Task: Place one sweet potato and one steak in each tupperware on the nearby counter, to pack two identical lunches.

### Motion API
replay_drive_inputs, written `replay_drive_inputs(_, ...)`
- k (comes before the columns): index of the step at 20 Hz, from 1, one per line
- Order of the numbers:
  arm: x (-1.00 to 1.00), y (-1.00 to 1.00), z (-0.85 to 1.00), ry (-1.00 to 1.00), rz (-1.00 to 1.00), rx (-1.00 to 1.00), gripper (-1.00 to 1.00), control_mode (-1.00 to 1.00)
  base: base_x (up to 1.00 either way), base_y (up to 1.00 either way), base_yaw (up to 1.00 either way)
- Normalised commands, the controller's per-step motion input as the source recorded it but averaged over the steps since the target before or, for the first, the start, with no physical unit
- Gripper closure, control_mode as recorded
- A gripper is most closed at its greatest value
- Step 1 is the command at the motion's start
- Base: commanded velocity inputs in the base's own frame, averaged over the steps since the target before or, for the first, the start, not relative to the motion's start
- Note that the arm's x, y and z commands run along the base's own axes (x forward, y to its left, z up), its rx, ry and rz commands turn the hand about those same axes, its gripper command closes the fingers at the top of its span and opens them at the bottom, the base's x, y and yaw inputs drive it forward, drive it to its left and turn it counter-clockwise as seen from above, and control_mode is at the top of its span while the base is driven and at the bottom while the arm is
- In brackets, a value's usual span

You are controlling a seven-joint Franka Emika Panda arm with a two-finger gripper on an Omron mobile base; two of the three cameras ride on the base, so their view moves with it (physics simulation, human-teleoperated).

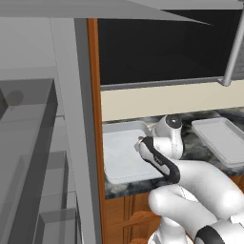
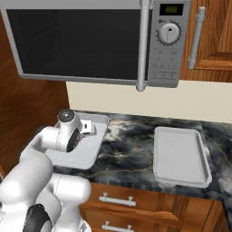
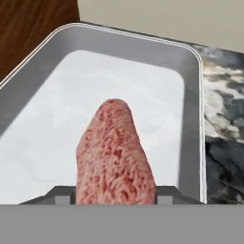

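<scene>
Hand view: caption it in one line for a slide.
Pincer holds a steak above the tupperware on the counter.

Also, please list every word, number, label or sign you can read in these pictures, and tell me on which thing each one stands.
Microwave display: greenish digits on a dark screen, too small and blurred to read.
Microwave dial: a pointer mark, with no legible numbers around it.
Microwave button panel: faint rows, with no legible labels.
No text on either tupperware, the steak or the counter.
</scene>
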Motion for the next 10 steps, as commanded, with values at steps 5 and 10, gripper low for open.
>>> replay_drive_inputs(5, 0.28, 0.01, -0.32, 0.0, 0.0, 0.0, 1.0, -1.0, 0.0, 0.0, 0.0)
replay_drive_inputs(10, 0.12, 0.0, -0.33, 0.0, 0.0, 0.0, 1.0, -1.0, 0.0, 0.0, 0.0)
